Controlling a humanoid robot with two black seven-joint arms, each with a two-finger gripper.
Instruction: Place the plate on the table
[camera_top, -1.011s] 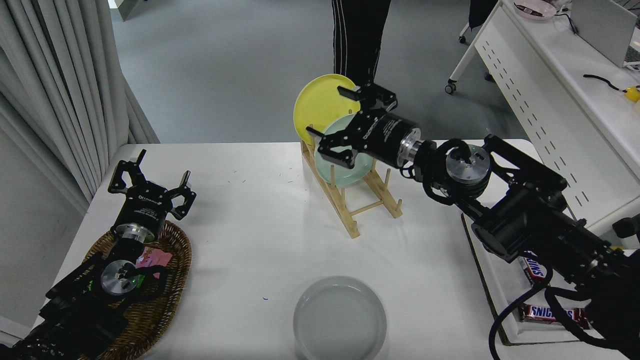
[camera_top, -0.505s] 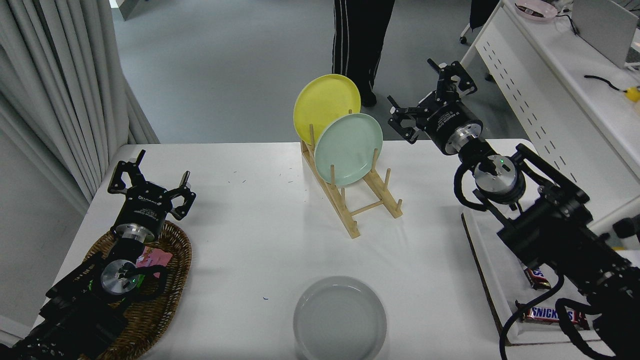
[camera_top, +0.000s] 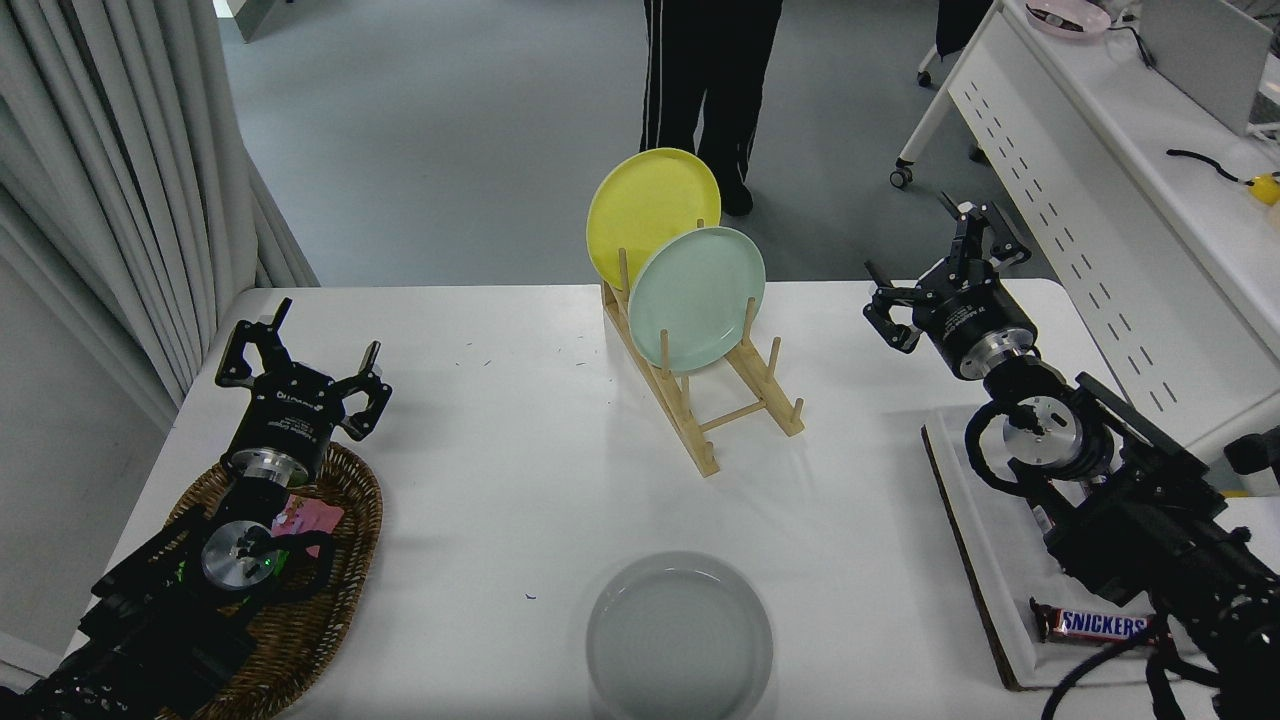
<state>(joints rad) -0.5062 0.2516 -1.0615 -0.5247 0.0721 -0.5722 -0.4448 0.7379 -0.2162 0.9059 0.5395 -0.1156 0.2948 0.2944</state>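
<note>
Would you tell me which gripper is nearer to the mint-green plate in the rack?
The right gripper, open, is nearer, well clear of the mint-green plate to its right. The left gripper, also open, is parked far to the left, over the wicker basket.

Right gripper (camera_top: 945, 270) raised at the right, jaws spread; left gripper (camera_top: 300, 362) parked lower left, jaws apart.

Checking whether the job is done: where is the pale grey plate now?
In the head view the grey plate lies flat on the white table at its near edge, centre, in front of the wooden rack, with neither gripper near it.
</note>
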